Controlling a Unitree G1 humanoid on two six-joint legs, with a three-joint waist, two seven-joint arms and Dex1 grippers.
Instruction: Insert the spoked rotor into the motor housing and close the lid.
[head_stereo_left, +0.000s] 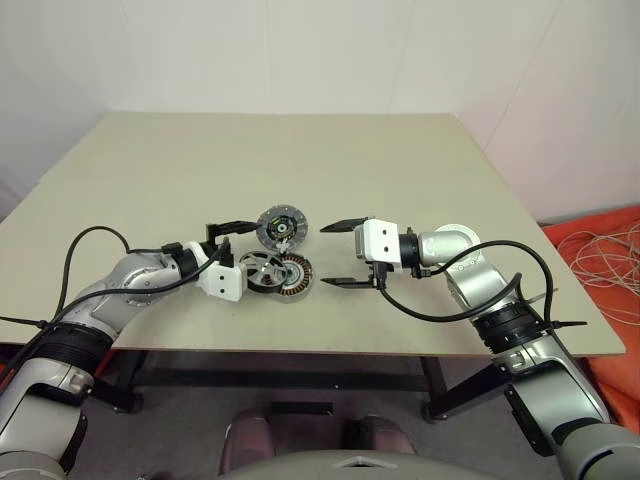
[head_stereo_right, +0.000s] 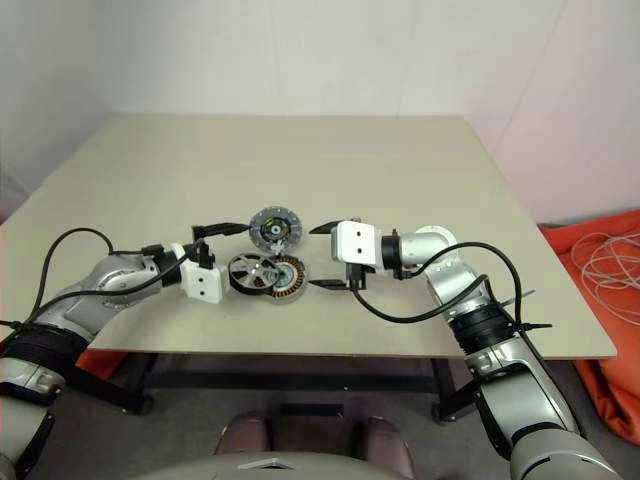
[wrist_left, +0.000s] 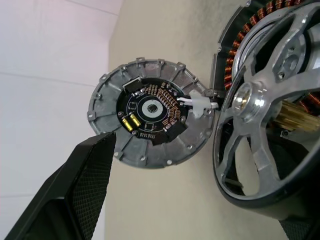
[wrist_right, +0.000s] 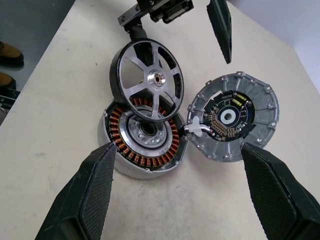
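The spoked rotor has a black rim and pale silver spokes; the motor housing shows a silver rim, copper-brown windings and a silver hub; the lid is grey with radial ribs around a black centre; the table is plain beige.

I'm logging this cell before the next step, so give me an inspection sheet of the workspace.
Surface: beige table, bare apart from the parts.
Job's things: spoked rotor leans tilted on the motor housing, not seated; lid lies open beside it, circuit side up.
Clutter: nothing seen.
Grippers: left tool open, at the rotor; right tool open, beside the housing, holding nothing.
Cables: black cables loop along both arms.
Surroundings: orange cloth with pale cords lies right of the table.
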